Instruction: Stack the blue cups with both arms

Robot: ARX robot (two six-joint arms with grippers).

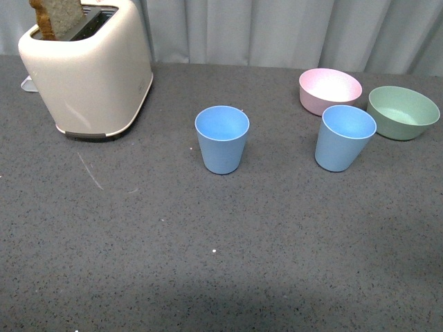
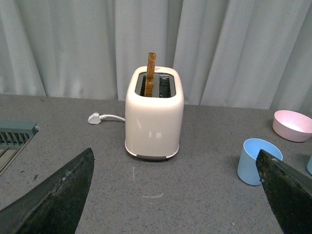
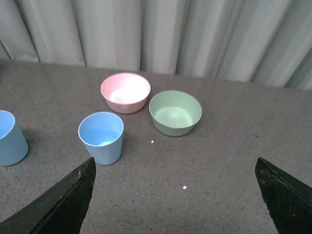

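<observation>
The two blue cups, a centre cup [image 1: 221, 148] and a right cup [image 1: 344, 138], stood upright and apart on the grey tabletop [image 1: 208, 270], and neither was grasped. In the front view the centre cup sat at mid-frame, well clear of the cream toaster [image 1: 90, 76] in the upper left, which had a slice of toast [image 1: 59, 17] poking from its slot. The right cup stood in the upper right of the frame, just beside the pink bowl [image 1: 330, 90] and near the green bowl [image 1: 403, 112]. The right wrist view showed a narrow gap between that cup and each bowl. Neither arm appeared in the front view.

The left pincer [image 2: 174, 153] was spread wide and held nothing, and its camera faced the toaster. The right pincer [image 3: 175, 160] was likewise released and empty.

The main risk probably lay at the right cup. A pincer spread that wide, closing in beside the crowded bowls, could shove a bowl or catch the cup's rim. If one jaw touched first, the light cup might tip or skid. The tapered, smooth walls could also let a cup slip down out of a loose grip. If one cup were brought over the other tilted or off-centre, its base could catch the rim and topple the lower cup. The two arms could also foul each other as they met over it.
</observation>
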